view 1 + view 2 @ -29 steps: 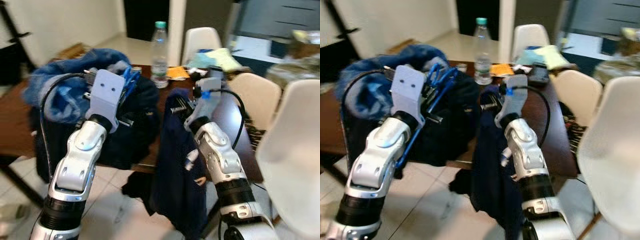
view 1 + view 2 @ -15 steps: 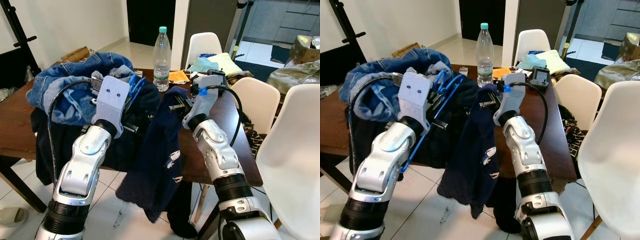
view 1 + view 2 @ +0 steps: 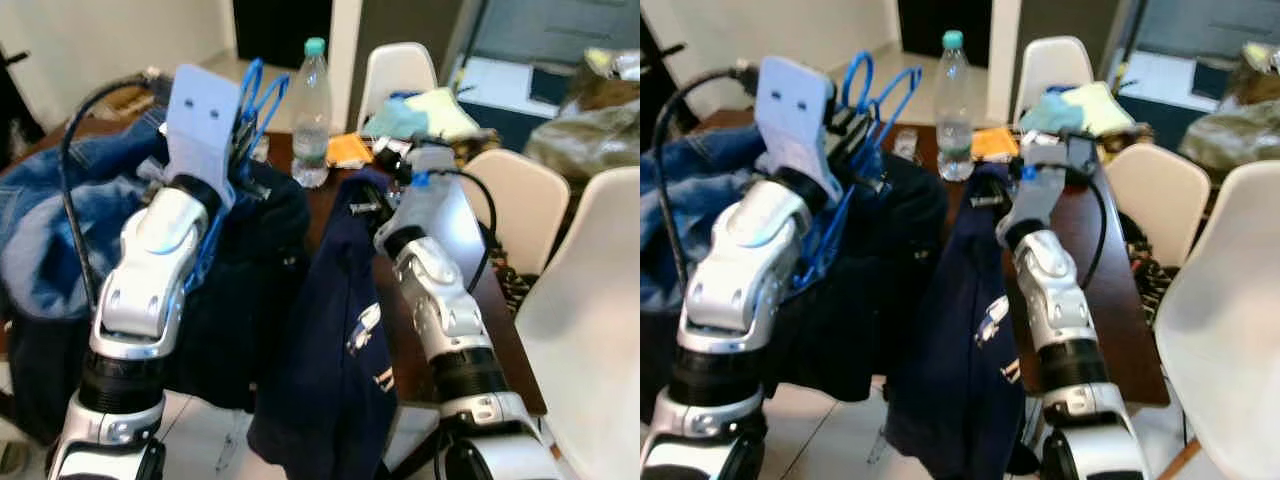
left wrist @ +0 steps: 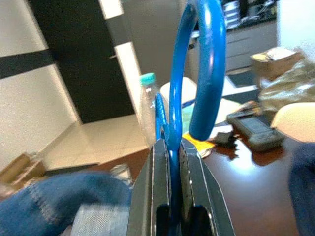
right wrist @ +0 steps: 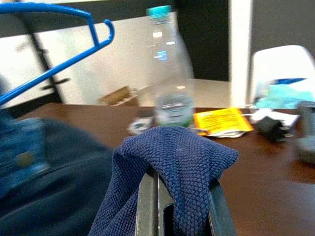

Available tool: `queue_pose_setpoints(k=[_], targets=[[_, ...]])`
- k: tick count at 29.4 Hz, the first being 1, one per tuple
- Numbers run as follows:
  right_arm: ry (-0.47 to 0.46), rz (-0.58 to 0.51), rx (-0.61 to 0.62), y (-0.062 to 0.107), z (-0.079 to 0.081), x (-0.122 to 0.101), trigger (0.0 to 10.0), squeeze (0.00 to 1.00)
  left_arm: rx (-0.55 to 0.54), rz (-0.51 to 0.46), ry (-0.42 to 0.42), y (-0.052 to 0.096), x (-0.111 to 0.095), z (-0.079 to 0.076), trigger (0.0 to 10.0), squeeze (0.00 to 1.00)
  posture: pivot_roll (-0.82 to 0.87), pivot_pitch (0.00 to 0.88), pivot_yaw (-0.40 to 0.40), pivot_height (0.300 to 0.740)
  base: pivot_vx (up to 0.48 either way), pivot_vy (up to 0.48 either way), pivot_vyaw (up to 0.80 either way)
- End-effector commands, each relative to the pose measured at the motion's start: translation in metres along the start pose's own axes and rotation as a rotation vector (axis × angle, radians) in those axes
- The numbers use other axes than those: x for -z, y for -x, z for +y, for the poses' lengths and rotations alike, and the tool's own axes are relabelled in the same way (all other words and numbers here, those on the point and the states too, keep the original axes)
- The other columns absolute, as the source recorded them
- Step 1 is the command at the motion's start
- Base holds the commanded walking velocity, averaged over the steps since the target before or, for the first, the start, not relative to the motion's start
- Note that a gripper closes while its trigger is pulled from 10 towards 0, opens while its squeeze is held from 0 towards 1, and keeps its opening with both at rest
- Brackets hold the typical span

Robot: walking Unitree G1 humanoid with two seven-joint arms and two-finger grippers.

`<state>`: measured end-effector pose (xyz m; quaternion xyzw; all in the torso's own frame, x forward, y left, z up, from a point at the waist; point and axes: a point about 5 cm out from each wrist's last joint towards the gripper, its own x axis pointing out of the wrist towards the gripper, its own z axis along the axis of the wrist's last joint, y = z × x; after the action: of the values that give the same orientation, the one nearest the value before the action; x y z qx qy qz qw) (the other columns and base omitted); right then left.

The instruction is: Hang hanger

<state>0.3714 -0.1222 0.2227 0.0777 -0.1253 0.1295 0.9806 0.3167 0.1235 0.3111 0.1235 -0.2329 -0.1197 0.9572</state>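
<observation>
My left gripper [image 4: 170, 147] is shut on a blue plastic hanger [image 4: 205, 73], raised above the table with the hook [image 3: 252, 90] up beside the wrist. The hanger's arm [image 5: 54, 69] crosses the right wrist view. My right gripper [image 5: 174, 187] is shut on a navy knit shirt [image 3: 335, 340], whose collar drapes over the fingers [image 5: 147, 196] while the rest hangs down past the table's front edge to near the floor.
A brown table [image 3: 495, 300] carries a heap of blue denim [image 3: 45, 230] and dark clothes [image 3: 250, 270], a clear bottle [image 3: 311, 110], yellow paper [image 5: 221, 120] and a remote [image 4: 253, 130]. White chairs [image 3: 585, 300] stand to the right.
My left arm has lifted the hanger higher, above the clothes heap. The camera has shifted and the picture is slightly blurred. The right gripper still holds the shirt.
</observation>
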Motion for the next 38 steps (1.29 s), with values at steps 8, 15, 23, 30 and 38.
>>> queue_pose_setpoints(k=[8, 15, 23, 30, 38], targets=[[0.023, -0.073, 0.047, -0.004, -0.007, -0.016, 10.0, 0.00, 0.108, 0.008, 0.068, 0.006, 0.004, -0.023, 10.0, 0.00, 0.15, 0.033, -0.018, 0.740, 0.000, 0.000, 0.00], [0.038, -0.093, 0.081, -0.006, -0.014, -0.023, 10.0, 0.00, 0.210, 0.011, 0.134, 0.009, 0.005, -0.043, 10.0, 0.00, 0.16, 0.035, -0.017, 0.740, 0.000, 0.000, 0.00], [0.114, -0.094, 0.059, -0.030, -0.013, -0.035, 10.0, 0.00, 0.250, 0.014, 0.164, 0.010, 0.008, -0.051, 10.0, 0.00, 0.17, 0.023, -0.028, 0.740, 0.000, 0.000, 0.00], [0.174, -0.120, 0.016, -0.066, -0.002, -0.077, 10.0, 0.00, 0.157, 0.006, 0.111, 0.007, 0.007, -0.042, 10.0, 0.00, 0.21, 0.005, -0.073, 0.740, 0.000, 0.000, 0.00], [0.193, -0.321, 0.075, -0.084, 0.007, -0.176, 10.0, 0.00, -0.160, -0.027, -0.033, 0.012, -0.006, 0.015, 10.0, 0.00, 0.26, 0.000, -0.104, 0.740, 0.000, 0.000, 0.00]])
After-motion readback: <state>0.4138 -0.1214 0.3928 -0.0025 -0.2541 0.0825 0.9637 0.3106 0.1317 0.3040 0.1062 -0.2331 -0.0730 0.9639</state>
